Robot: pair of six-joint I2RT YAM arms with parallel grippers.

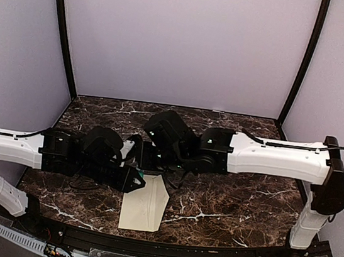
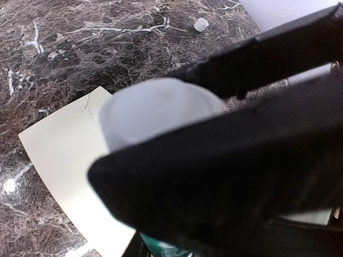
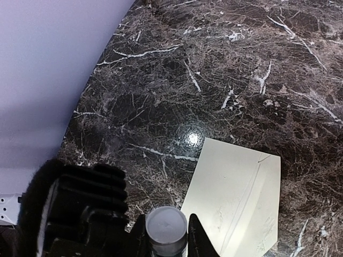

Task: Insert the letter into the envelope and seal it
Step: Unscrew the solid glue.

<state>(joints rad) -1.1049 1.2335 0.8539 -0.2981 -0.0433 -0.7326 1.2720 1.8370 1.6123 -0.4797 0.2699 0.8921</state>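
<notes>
Two arms: mine, meeting low over the near middle of the table.
Surface: glossy dark brown marble table [image 1: 233, 193] with white veins.
Room: pale lilac walls [image 1: 183, 41] on three sides, black posts [image 1: 63, 32] at the far corners.
Envelope place: the envelope [image 1: 142, 210] lies flat by the front edge, centre, its far end under my grippers.
Envelope axis: long axis runs from the near edge toward the far wall, leaning slightly right. A faint crease follows it. I cannot tell which way the flap points.
Left gripper [image 1: 137, 178]: narrow, pinched on a capped tube [image 3: 166, 225] with a teal body and a frosted white cap.
Right gripper [image 3: 167, 235]: narrow, fingers closed on the same tube's cap.
</notes>
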